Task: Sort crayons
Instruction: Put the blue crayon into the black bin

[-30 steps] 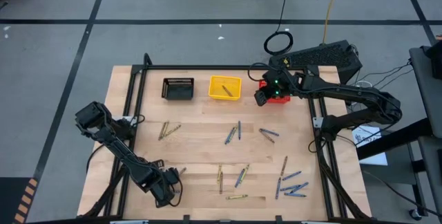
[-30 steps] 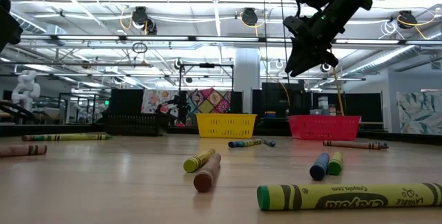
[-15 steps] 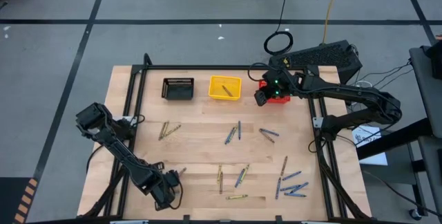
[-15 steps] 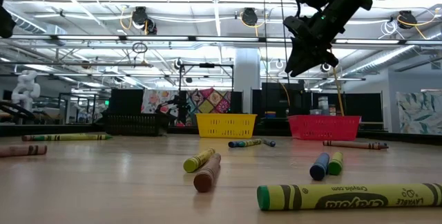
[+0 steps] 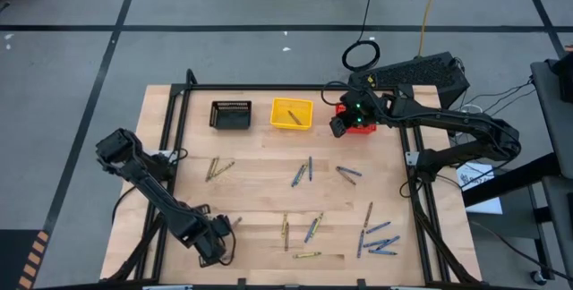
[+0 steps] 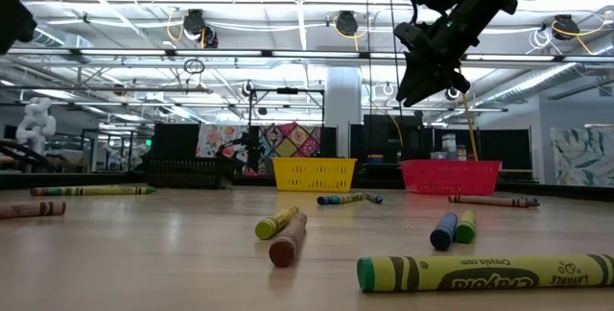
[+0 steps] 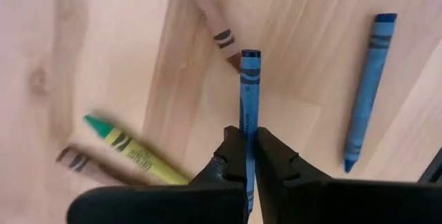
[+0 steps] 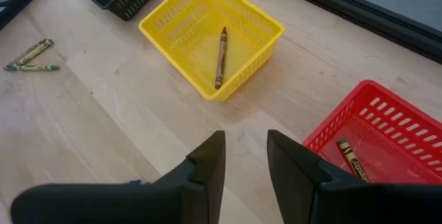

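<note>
My left pincer (image 7: 247,156) is clamped tight on a blue crayon (image 7: 248,106), the stick poking out past my fingertips above the wooden tabletop (image 5: 260,196), at the near-left corner as seen from the yellow basket (image 5: 292,114). Compared with a second ago, that pincer (image 5: 212,247) has lifted slightly and drifted a touch toward the yellow basket, its grip now fully closed.

My right pincer (image 8: 245,162) hangs with its fingers parted and nothing between them, just beside the yellow basket (image 8: 210,37) on the side of the red basket (image 8: 376,137); it has not moved.

The yellow basket holds one brown crayon (image 8: 219,57). The red basket holds a crayon with a yellow label (image 8: 351,157). The black basket (image 5: 231,115) stands on the yellow basket's other side; I cannot tell what it holds.

Beneath my left pincer lie a second blue crayon (image 7: 366,92), a green-tipped yellow-green crayon (image 7: 131,151) and two brown crayons (image 7: 210,20), all apart from the one I hold. The remaining crayons (image 5: 376,236) are scattered across the tabletop on the near side of the yellow basket.
</note>
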You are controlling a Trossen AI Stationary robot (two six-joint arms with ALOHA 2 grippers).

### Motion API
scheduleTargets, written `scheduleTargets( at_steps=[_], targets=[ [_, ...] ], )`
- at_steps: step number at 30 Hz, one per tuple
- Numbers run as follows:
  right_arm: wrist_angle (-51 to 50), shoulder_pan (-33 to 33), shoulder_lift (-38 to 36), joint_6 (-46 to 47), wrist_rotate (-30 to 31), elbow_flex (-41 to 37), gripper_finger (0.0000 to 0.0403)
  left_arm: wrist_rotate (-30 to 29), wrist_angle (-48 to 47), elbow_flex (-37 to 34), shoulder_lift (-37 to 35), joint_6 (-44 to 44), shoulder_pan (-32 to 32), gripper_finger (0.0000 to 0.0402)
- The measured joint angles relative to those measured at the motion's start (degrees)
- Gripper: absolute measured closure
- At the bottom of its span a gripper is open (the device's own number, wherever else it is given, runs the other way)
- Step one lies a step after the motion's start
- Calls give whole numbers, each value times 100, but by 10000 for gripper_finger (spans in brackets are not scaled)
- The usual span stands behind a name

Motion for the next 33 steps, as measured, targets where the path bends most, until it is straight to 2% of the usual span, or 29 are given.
scheduleTargets(
  at_steps=[7, 16, 23, 33],
  targets=[
    [-15, 0, 0, 2, -1, 0, 307, -152, -275, 2, -328, 475, 299, 400],
    [-118, 0, 0, -1, -1, 0, 307, -380, -1208, 2, -759, 1627, 1226, 400],
    [-159, 0, 0, -125, -1, 0, 307, -620, -1429, 2, -1205, 2764, 2144, 400],
    [-157, 0, 0, -307, -1, 0, 307, -707, -1457, 2, -1624, 4323, 3849, 400]
  ],
)
